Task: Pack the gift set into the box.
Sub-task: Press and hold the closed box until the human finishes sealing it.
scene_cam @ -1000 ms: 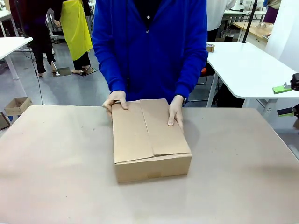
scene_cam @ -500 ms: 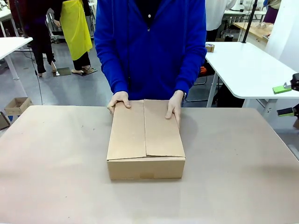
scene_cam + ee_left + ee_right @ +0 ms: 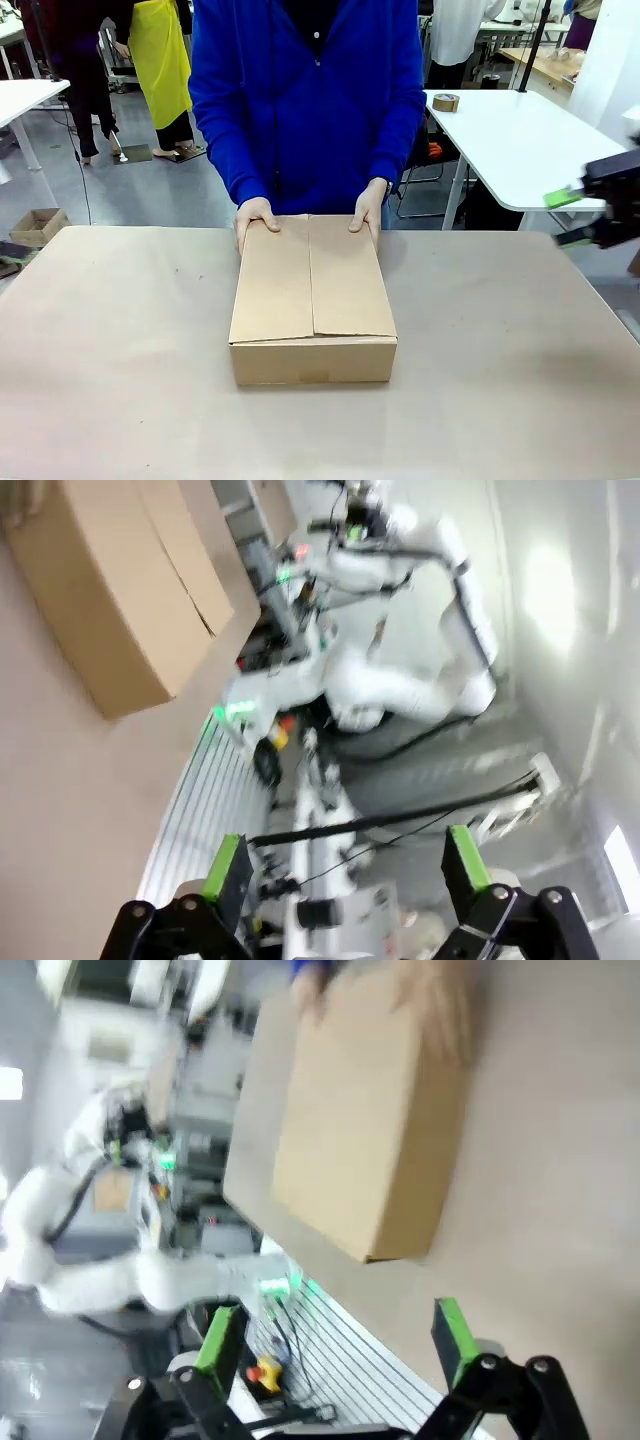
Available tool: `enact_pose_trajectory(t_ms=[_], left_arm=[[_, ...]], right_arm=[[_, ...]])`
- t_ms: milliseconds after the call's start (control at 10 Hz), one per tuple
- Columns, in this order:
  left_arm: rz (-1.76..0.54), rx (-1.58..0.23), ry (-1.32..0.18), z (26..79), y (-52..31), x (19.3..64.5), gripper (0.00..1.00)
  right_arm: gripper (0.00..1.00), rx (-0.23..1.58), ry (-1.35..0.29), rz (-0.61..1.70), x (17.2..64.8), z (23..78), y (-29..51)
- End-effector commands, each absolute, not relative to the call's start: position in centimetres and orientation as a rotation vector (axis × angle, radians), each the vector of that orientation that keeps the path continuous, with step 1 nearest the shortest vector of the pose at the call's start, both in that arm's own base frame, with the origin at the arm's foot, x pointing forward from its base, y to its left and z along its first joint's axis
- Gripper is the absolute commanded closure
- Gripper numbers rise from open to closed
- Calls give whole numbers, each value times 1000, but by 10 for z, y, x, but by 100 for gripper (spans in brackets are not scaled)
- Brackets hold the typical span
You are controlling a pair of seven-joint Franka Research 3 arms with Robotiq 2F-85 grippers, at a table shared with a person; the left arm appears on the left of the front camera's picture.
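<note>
Two top flaps lay closed on the box (image 3: 312,290), which sat at mid-table with a person's hand (image 3: 256,216) on its far left corner and another hand (image 3: 367,208) on its far right corner. My right pincer (image 3: 560,218) hung well apart to the box's right, jaws spread wide, gripping nothing. My left pincer (image 3: 345,870) stood equally wide open and empty, with the box well apart from it.

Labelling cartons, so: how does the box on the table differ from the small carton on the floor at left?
The box has its flaps shut; the small carton stands open. The box lies on the table with a person's hand on each far corner; the small carton sits alone on the floor. Both are brown cardboard.
</note>
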State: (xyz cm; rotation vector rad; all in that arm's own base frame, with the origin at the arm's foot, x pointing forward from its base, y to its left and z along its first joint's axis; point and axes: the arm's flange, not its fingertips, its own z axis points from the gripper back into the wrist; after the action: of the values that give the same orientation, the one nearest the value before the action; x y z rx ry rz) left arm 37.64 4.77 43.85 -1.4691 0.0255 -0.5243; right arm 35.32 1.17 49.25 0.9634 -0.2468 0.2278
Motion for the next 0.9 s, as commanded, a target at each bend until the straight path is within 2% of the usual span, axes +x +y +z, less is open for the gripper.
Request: enact_pose_trajectory(t_ms=[0,100,200,300,400,500,600,700,800], left_arm=[[-997,-1311,-253,426,-40,387,0],[-1125,-1222,-455,420,-70,385,0],[-1216,-1153,-630,413,-91,379,0],[-1311,-1023,-747,406,-108,374,0],[-1315,-958,-812,403,-107,377,0],[-1143,-1037,-836,419,-69,391,0],[-1155,-1105,-530,414,-115,387,0],[-1155,-1105,-530,414,-115,387,0],[-1155,-1105,-530,414,-115,387,0]], right_arm=[[0,1047,-450,903,393,485,97],[0,1163,-530,1167,394,480,129],[0,1204,-647,1307,393,475,147],[0,1284,-727,1348,390,470,157],[0,1283,-775,1224,391,469,156],[0,969,-442,883,378,485,175],[0,969,-442,883,378,485,175],[0,969,-442,883,378,485,175],[0,1002,-534,954,384,479,172]])
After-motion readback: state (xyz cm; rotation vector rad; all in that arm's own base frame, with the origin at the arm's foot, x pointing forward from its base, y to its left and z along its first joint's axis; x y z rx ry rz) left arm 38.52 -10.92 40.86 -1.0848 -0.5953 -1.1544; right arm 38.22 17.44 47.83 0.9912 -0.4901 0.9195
